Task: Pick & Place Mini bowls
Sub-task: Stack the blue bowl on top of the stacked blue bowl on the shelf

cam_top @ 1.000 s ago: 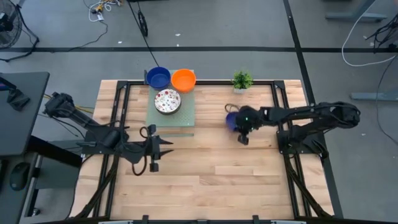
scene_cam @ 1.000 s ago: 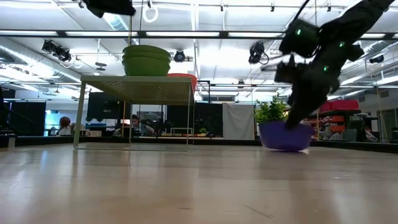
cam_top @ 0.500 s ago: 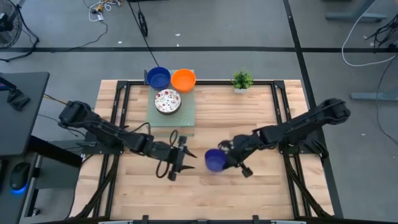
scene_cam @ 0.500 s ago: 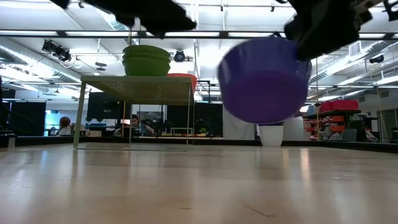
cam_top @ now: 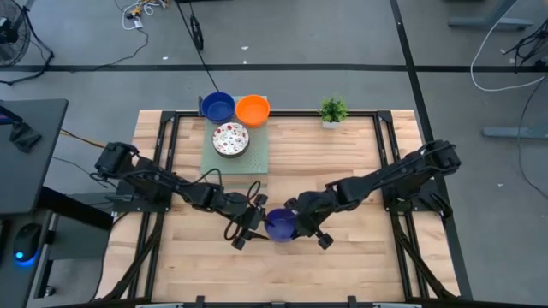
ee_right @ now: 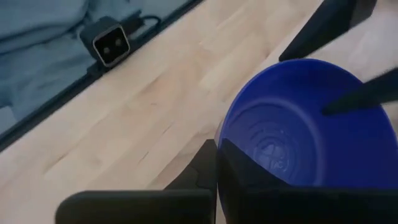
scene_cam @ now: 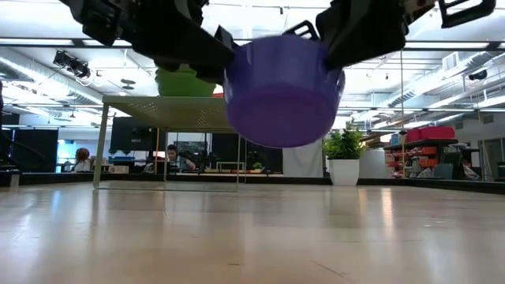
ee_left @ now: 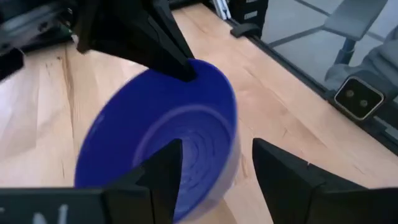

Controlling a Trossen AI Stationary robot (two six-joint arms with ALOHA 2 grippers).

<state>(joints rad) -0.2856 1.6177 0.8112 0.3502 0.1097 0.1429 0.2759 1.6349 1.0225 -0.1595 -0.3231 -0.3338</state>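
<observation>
Both arms have swung to mid-table since a second ago. The right gripper point(cam_top: 295, 224) pinches the dark blue mini bowl's point(cam_top: 280, 224) rim, held above the table; the left gripper point(cam_top: 257, 221) straddles its opposite rim, fingers spread. Left should close before right releases. Counted: two blue bowls, one orange bowl point(cam_top: 253, 109), one speckled bowl point(cam_top: 230, 139), one potted plant point(cam_top: 333, 110).

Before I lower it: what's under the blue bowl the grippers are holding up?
Below the blue bowl the low view shows only bare wooden table, with a clear gap between. In the high view the bowl covers the spot directly beneath itself. Its inside looks empty in both wrist views.
</observation>
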